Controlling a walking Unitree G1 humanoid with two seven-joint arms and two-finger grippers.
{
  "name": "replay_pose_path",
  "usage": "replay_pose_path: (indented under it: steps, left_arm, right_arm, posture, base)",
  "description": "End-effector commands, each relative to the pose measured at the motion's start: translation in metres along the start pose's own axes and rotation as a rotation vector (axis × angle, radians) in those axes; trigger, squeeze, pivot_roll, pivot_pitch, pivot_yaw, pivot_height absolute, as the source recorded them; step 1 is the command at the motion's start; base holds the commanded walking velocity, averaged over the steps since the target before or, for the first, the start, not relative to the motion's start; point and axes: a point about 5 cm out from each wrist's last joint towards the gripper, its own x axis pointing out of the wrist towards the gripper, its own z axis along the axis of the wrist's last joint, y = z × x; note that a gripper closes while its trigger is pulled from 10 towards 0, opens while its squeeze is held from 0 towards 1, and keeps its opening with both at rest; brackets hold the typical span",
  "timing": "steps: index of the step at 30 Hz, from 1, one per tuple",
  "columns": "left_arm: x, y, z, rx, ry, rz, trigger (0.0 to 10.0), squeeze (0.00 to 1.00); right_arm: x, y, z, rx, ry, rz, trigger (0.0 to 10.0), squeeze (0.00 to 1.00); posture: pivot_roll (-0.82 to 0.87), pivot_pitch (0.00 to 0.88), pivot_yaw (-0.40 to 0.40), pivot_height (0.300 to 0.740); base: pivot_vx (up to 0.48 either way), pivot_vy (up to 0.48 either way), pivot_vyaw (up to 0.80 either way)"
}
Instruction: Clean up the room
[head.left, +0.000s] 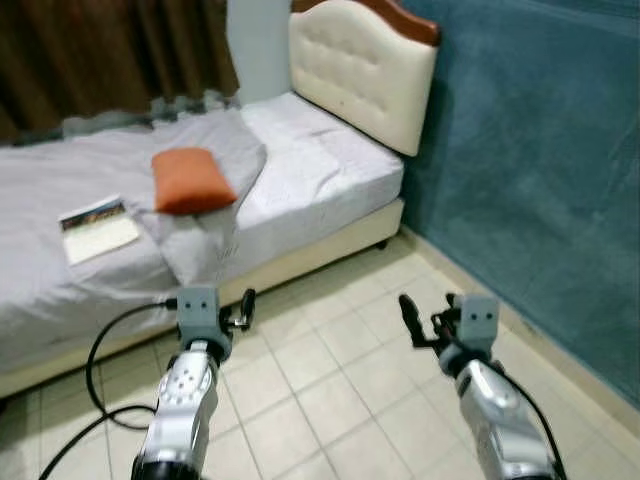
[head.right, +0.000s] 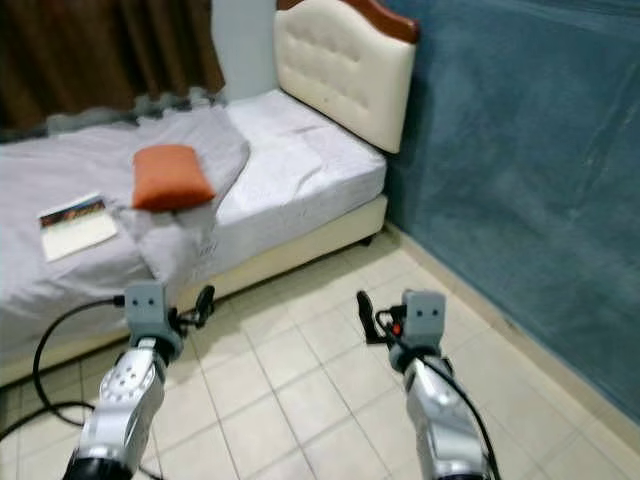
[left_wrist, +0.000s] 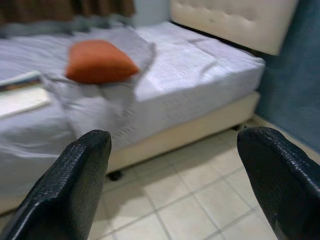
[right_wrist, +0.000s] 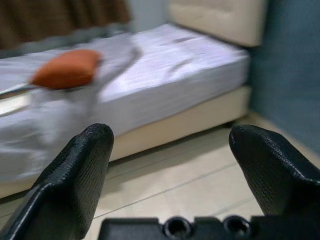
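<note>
Black fingers (left_wrist: 65, 190) of the left gripper (left_wrist: 172, 165) stand widely spread, nothing between them, touching nothing. Those of the right gripper (right_wrist: 170, 170) are likewise spread wide and empty. Both grippers hover over the tiled floor (head.left: 330, 390) in the lower half of the frame, short of the bed (head.left: 330, 180), the left one at lower left, the right one at lower right. A black cable (head.left: 95, 370) hangs in a loop from the left gripper at the lower left, beside the left arm.

Task items lie on the bed, upper left of the frame. An orange pillow (head.left: 190, 180) rests on a rumpled grey blanket (head.left: 200, 235), which is bunched and hangs over the mattress edge. A book or magazine (head.left: 98, 228) lies flat just left of the pillow, apart from it. The cream padded headboard (head.left: 365, 70) stands at upper centre against a blue wall (head.left: 540, 170); brown curtains (head.left: 100, 50) hang at upper left.

Assessment: the step in hand appears to be the approach to the bed; no item is within reach yet. To do it well, the robot should close in squarely on the bed edge, mind the cable hanging from the left gripper, and keep both grippers parted and raised to mattress level. The pillow should take a soft pinch at one corner; the flat book will likely need a finger slid under its edge.
</note>
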Motion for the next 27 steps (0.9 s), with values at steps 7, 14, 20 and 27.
replay_pose_path:
  steps: [7,14,20,27]
  left_arm:
    - [0.002,0.000,0.004,-0.020,-0.038,-0.012,10.0,0.00]
    - [0.004,0.002,0.004,-0.013,-0.040,-0.010,10.0,0.00]
    - [0.005,0.003,0.004,-0.012,-0.038,-0.012,10.0,0.00]
    - [0.008,0.004,0.005,-0.008,-0.040,-0.017,10.0,0.00]
  right_arm:
    - [0.001,0.008,0.007,0.027,-0.061,0.095,10.0,0.00]
    - [0.002,0.005,0.003,0.008,-0.039,0.051,10.0,0.00]
    - [0.002,0.005,0.003,-0.003,-0.043,0.053,10.0,0.00]
    - [0.002,0.005,0.004,-0.011,-0.058,0.047,10.0,0.00]
  posture:
    - [-0.12,0.000,0.061,0.740]
    - [-0.12,0.000,0.068,0.740]
    - [-0.12,0.000,0.071,0.740]
    - [-0.12,0.000,0.070,0.740]
  base:
    - [0.411,0.000,0.67]
    - [0.480,0.000,0.46]
    - [0.480,0.000,0.00]
    - [0.480,0.000,0.66]
